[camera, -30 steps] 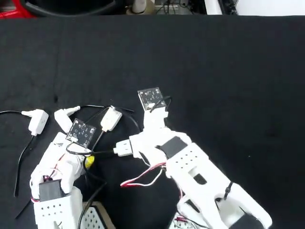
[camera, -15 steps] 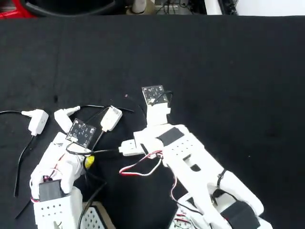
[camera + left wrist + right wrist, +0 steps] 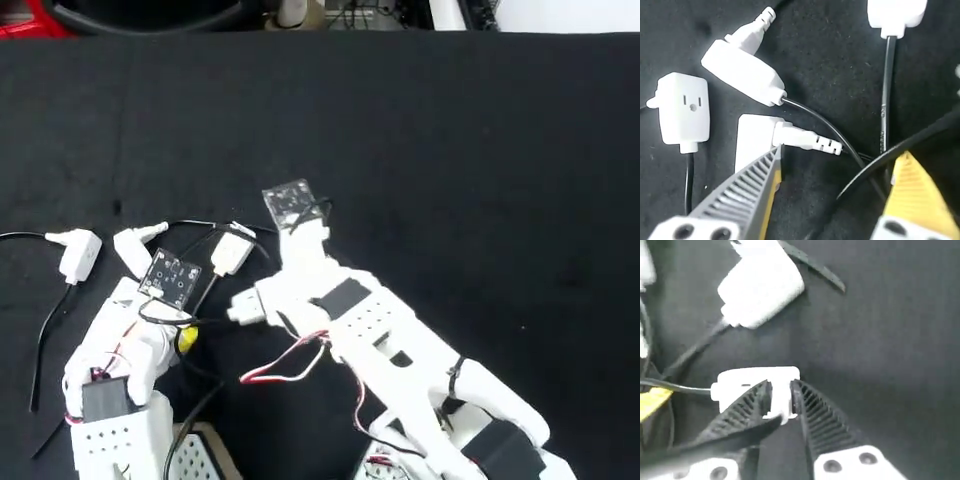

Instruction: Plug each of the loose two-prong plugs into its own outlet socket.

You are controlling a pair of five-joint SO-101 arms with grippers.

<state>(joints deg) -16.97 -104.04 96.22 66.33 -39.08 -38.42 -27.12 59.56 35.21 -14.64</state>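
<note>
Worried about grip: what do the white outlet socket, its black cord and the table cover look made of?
Outlet socket: smooth white moulded plastic, slight sheen. Cord: black, likely rubber or vinyl, curves loosely. Table cover: matte black cloth, perhaps felt, flecked.

A black cloth [image 3: 480, 150] covers the whole worktop. Beyond its far edge, by the far-left corner, sits a red object [image 3: 22, 20], with a dark curved band [image 3: 150, 22] just beside it. Farther along that edge stand a white cylinder [image 3: 292, 12] and a tangle of cables [image 3: 360, 12], and a white surface [image 3: 570, 15] lies past the far-right corner. At the near edge, left of the middle, a pale perforated plate [image 3: 200, 455] shows partly.
</note>
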